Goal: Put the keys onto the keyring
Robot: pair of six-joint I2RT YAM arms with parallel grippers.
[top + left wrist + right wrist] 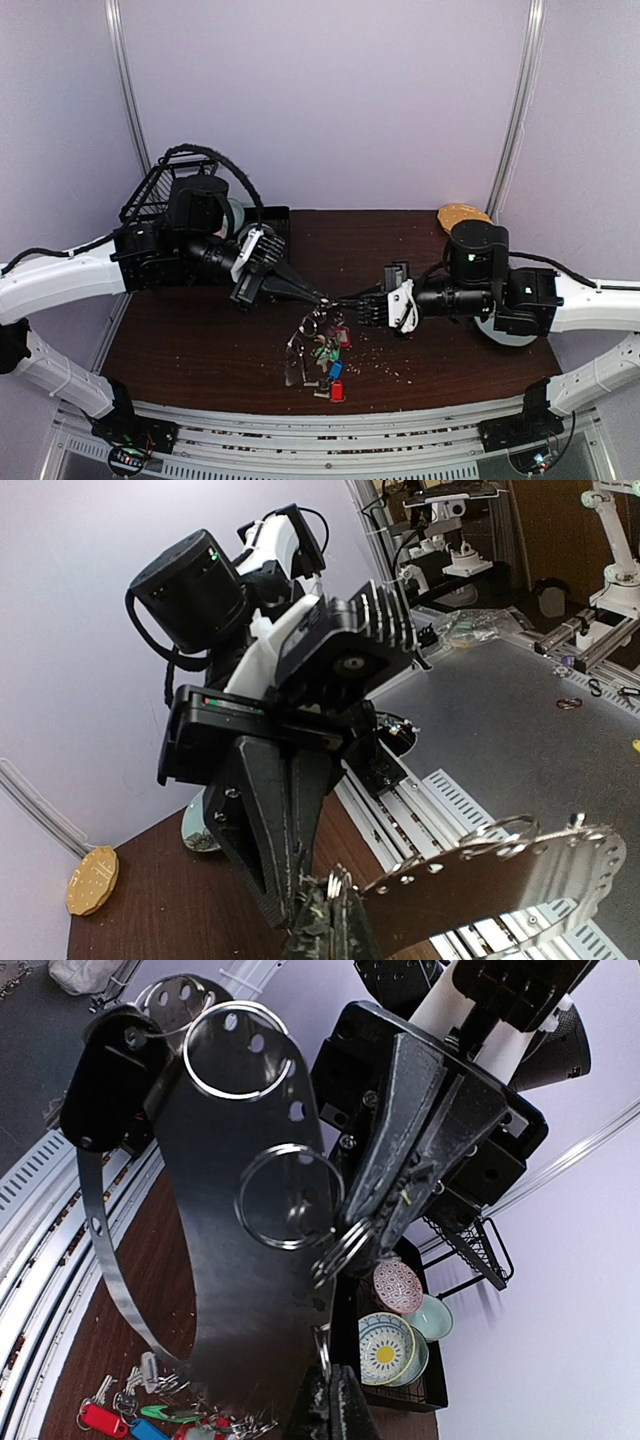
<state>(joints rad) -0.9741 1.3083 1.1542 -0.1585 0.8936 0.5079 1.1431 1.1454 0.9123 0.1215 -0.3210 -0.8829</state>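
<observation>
Two grippers meet above the middle of the dark brown bench (pixel 200 330), both clenched on one small silvery split ring (pixel 345 1245) that hangs from a perforated metal band keyring (pixel 250 1260). Several keys with red, blue and green plastic tags (pixel 330 365) lie loose on the bench below. Left gripper (pixel 318 296) reaches in from the left, angled down; right gripper (pixel 345 300) lies level, pointing left, tips touching.
</observation>
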